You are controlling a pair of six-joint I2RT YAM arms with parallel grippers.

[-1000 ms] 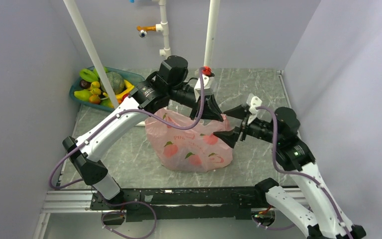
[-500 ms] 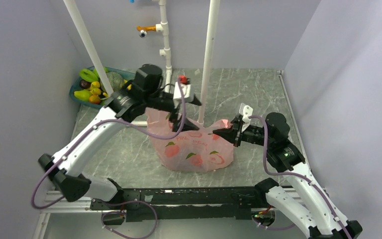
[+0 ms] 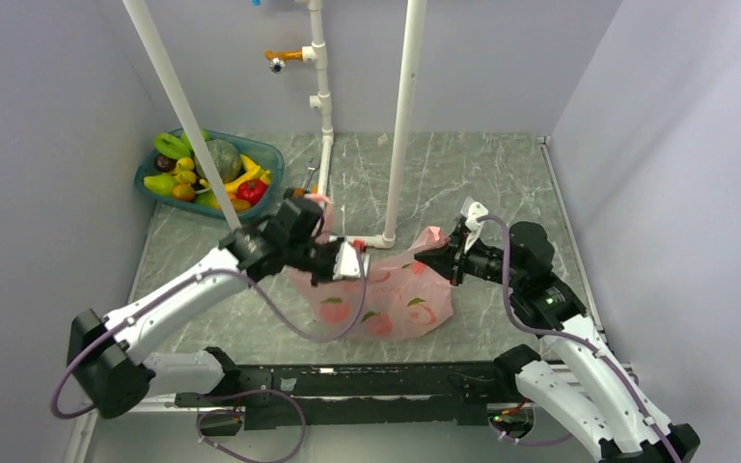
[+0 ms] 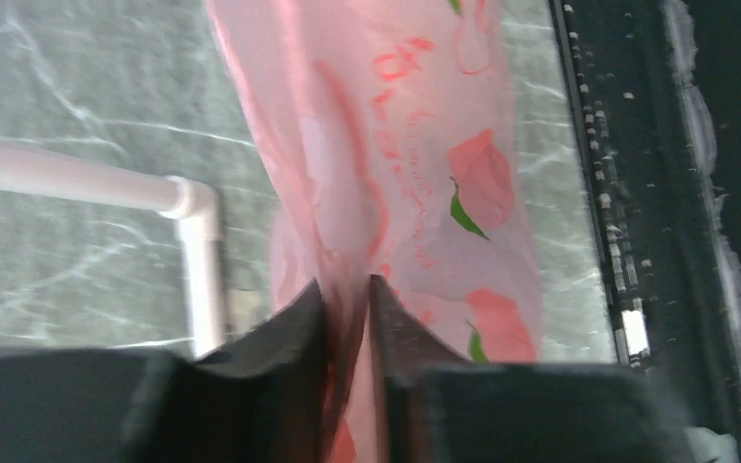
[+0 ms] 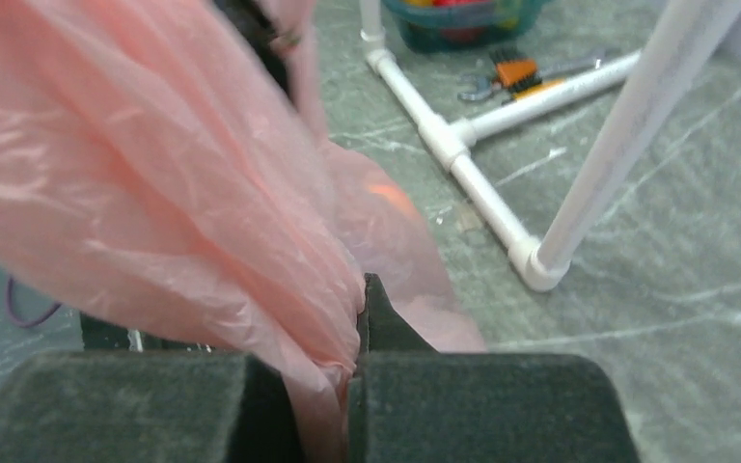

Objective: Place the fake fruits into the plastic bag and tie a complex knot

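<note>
Pink translucent plastic bag (image 3: 396,299) with peach prints is held up over grey marbled table (image 3: 482,174) between both arms, near front edge. Left gripper (image 4: 345,294) clamped on bag film at left top. Right gripper (image 5: 357,304) pinching bunched film at right top. Glossy fake fruits (image 3: 193,172) sit in teal plastic basin (image 3: 275,153) at far left corner, well apart from bag. White pipe frame (image 3: 400,116) stands just behind bag.

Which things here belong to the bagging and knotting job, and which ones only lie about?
Job: plastic bag, pinched by left gripper and right gripper; fake fruits, in the teal basin.
Lying about: wrench, orange tool, white pipe frame.
</note>
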